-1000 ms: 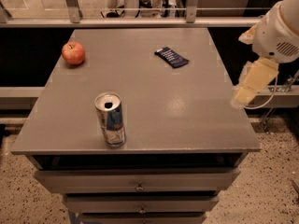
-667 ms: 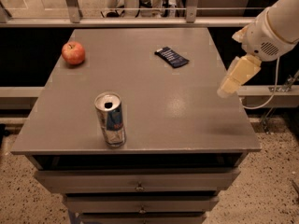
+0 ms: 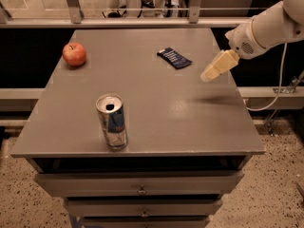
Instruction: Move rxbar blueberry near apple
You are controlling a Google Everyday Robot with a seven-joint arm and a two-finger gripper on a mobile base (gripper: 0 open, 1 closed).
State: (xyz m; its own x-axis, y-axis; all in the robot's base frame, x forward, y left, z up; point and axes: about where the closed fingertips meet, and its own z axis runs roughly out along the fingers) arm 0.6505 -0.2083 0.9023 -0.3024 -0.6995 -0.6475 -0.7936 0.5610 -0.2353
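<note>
The rxbar blueberry (image 3: 174,58) is a flat dark navy bar lying on the grey table top (image 3: 142,113), right of centre toward the back. The red apple (image 3: 74,54) sits upright near the back left corner. My gripper (image 3: 207,76) hangs above the table's right side, a little right of and nearer than the bar, apart from it. It points down and to the left from the white arm (image 3: 266,27) that enters from the upper right. It holds nothing.
A silver-and-blue drink can (image 3: 112,121) stands upright near the table's front, left of centre. Drawers (image 3: 142,186) sit under the top. A metal rail and frame (image 3: 142,13) run behind the table. A cable (image 3: 278,89) hangs off the right side.
My gripper has moved left, back and down, from beyond the table's right edge to above its right side, closer to the bar. The bar, apple and can have not moved.
</note>
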